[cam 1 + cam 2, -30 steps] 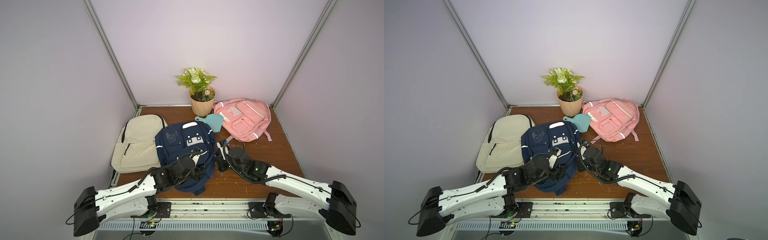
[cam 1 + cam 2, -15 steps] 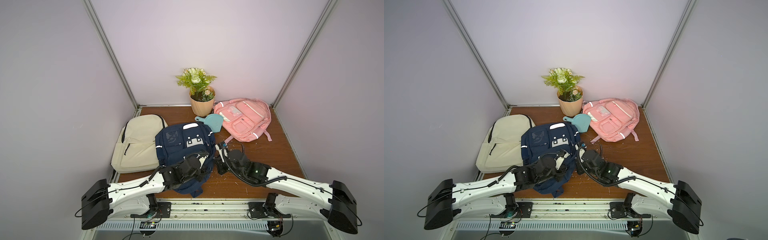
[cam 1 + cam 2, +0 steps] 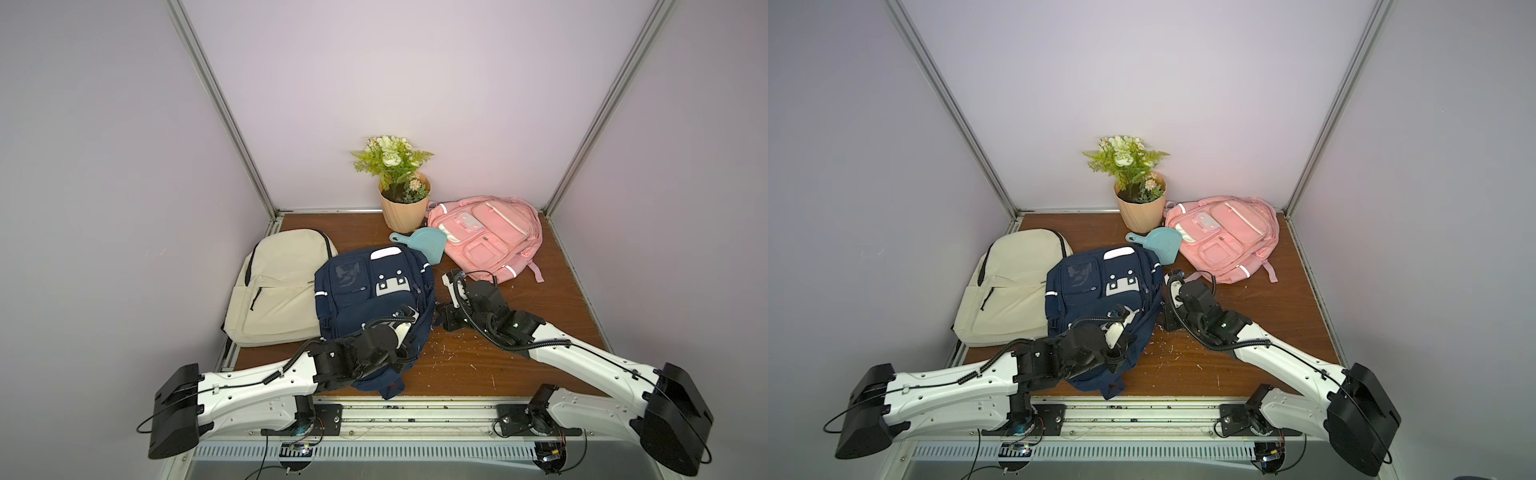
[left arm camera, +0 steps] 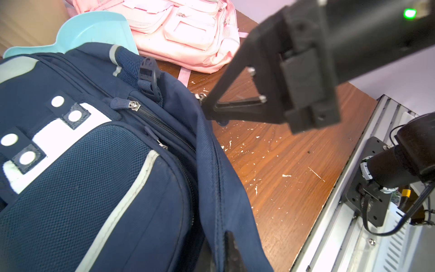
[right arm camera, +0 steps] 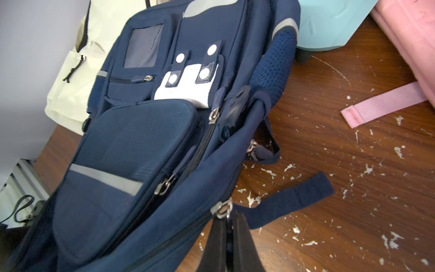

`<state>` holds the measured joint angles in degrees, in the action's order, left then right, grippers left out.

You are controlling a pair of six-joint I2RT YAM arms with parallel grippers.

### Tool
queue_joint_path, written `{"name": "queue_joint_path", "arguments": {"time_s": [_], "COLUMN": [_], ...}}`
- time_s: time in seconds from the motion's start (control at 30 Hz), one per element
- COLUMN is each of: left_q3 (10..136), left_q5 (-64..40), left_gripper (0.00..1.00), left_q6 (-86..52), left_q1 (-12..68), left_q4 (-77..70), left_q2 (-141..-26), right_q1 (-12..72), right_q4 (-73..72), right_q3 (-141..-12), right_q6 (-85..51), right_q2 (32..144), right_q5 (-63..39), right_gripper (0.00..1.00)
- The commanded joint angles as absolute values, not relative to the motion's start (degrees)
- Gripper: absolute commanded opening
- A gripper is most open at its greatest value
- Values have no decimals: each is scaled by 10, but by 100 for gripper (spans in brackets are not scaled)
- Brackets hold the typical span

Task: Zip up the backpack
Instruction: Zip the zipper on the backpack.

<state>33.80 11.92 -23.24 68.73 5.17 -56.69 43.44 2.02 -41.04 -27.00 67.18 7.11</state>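
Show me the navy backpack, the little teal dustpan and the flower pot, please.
navy backpack point(image 3: 353, 305): in a top view, lower front pocket.
teal dustpan point(image 3: 428, 247): in a top view, the scoop.
flower pot point(image 3: 403, 214): in a top view, its side wall.

No text, brand, number or sign could be read in any view. A short line of dark print point(image 3: 310, 283) was seen on the front of the cream fabric backpack point(image 3: 278, 291), at the edge lying beside the navy blue fabric backpack point(image 3: 365, 303), but it was too small to be made out in both top views. Pale marks were seen in the clear window pocket point(image 3: 346, 275) of the navy backpack, and no letters could be told from them.
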Motion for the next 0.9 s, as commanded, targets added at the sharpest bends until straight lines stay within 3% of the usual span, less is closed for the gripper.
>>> {"name": "queue_joint_path", "arguments": {"time_s": [0.0,0.27,0.57,0.67,0.87], "left_q3": [347,374,391,409,524], "left_q5": [130,122,163,221,287], "left_gripper": [0,0,0,0,0], "left_q6": [-220,-206,-214,-244,-276], "left_q1": [714,737,737,737,696], "left_q4": [89,102,89,92,118], "left_q2": [-537,-491,-481,-493,-556], "right_q1": [379,330,339,345,368], "right_q4": [-21,-51,-60,-52,-47], "right_q3": [-446,-476,-468,-468,-439], "right_q6": [-260,-259,-252,-242,-236], "right_q2": [688,737,700,680,586], "right_q5": [175,149,112,93,94], "right_gripper": [0,0,2,13,54]}}
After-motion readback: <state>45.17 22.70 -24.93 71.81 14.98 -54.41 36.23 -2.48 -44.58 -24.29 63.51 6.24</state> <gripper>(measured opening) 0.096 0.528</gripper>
